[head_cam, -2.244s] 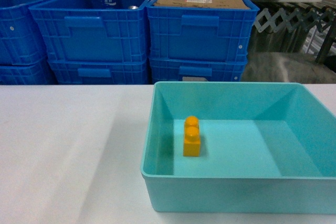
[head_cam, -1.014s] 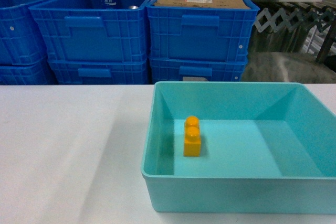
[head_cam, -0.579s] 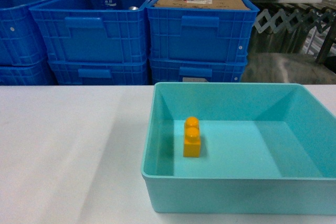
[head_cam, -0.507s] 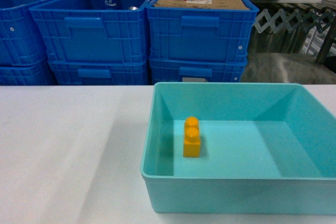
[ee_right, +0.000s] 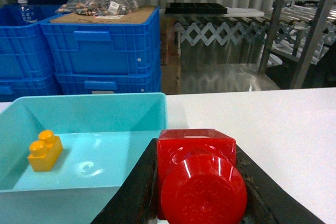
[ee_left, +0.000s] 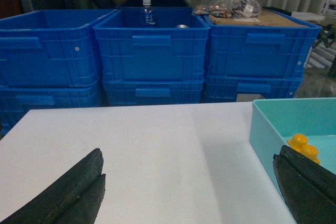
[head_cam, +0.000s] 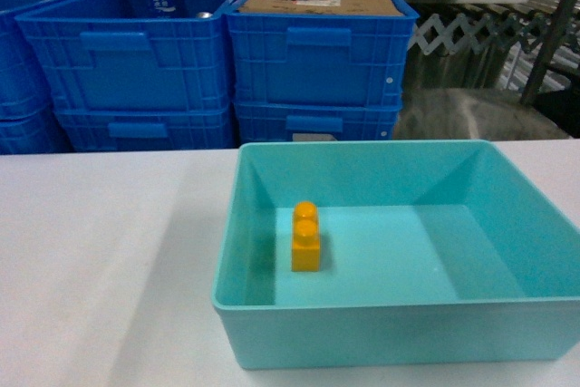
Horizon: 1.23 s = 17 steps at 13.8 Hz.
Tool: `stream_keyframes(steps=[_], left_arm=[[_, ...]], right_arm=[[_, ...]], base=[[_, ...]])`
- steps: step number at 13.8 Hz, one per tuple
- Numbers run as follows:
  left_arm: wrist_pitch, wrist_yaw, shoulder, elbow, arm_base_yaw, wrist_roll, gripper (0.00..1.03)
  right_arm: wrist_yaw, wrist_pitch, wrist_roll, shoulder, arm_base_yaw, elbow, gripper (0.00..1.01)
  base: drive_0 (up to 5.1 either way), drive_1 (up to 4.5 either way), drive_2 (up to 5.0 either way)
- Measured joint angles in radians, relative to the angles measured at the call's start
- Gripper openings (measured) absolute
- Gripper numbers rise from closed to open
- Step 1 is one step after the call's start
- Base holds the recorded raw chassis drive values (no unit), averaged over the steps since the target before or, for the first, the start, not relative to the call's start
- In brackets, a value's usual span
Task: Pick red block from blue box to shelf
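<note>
On our left we see the left gripper (ee_left: pixel 189 192) spread wide, its two dark fingers (ee_left: pixel 68 192) low at the frame corners with nothing between them, hanging over the white table (ee_left: pixel 147 140) just beside the left wall of the blue box (ee_left: pixel 262 140). Behind the table stand stacked dark blue crates (ee_left: pixel 152 51), one with a water bottle (ee_left: pixel 148 13) in it, another topped with cardboard and a clear bag of small parts (ee_left: pixel 226 3). In the head view the blue box (head_cam: pixel 272 301) holds only an orange-yellow two-stud brick (head_cam: pixel 305 237), upright near its left wall, its long axis running away from us. Further right, our right gripper (ee_right: pixel 197 182) pinches the red block (ee_right: pixel 197 174) between its dark fingers (ee_right: pixel 134 192), outside the box, just beside its right wall and above the table; the block's round stud points straight at the wrist camera. Beyond it, at far right, stand the steel posts of the shelf (ee_right: pixel 310 30).
</note>
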Motion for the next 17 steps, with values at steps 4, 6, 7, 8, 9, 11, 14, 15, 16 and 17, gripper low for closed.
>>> stream_keyframes(steps=[4, 6, 7, 8, 9, 11, 14, 15, 16, 17], left_arm=[[0.0, 0.0, 0.0, 0.0, 0.0, 0.0, 0.98], [0.0, 0.0, 0.0, 0.0, 0.0, 0.0, 0.98], [0.0, 0.0, 0.0, 0.0, 0.0, 0.0, 0.98], [0.0, 0.0, 0.0, 0.0, 0.0, 0.0, 0.98], [0.0, 0.0, 0.0, 0.0, 0.0, 0.0, 0.98], [0.0, 0.0, 0.0, 0.0, 0.0, 0.0, 0.98], [0.0, 0.0, 0.0, 0.0, -0.001, 0.0, 0.98], [0.0, 0.0, 0.0, 0.0, -0.001, 0.0, 0.98], [0.0, 0.0, 0.0, 0.0, -0.001, 0.0, 0.98], [0.0, 0.0, 0.0, 0.0, -0.001, 0.0, 0.98]], right_arm=[[0.0, 0.0, 0.0, 0.0, 0.0, 0.0, 0.28], [0.0, 0.0, 0.0, 0.0, 0.0, 0.0, 0.28], [0.0, 0.0, 0.0, 0.0, 0.0, 0.0, 0.28], [0.0, 0.0, 0.0, 0.0, 0.0, 0.0, 0.28], [0.0, 0.0, 0.0, 0.0, 0.0, 0.0, 0.28], [0.0, 0.0, 0.0, 0.0, 0.0, 0.0, 0.28], [0.0, 0.0, 0.0, 0.0, 0.0, 0.0, 0.28], [0.0, 0.0, 0.0, 0.0, 0.0, 0.0, 0.28], [0.0, 0.0, 0.0, 0.0, 0.0, 0.0, 0.28], [0.0, 0.0, 0.0, 0.0, 0.0, 0.0, 0.28]], base=[[-1.8, -1.76, -1.8], [-1.5, -1.54, -1.5], [-1.6, -1.55, -1.6], [-1.5, -1.53, -1.5], [-1.5, -1.49, -1.5], [-1.6, -1.65, -1.6], [-1.6, -1.58, -1.6], [-1.8, -1.83, -1.8], [-1.7, -1.75, -1.7], [-1.5, -1.52, -1.5]])
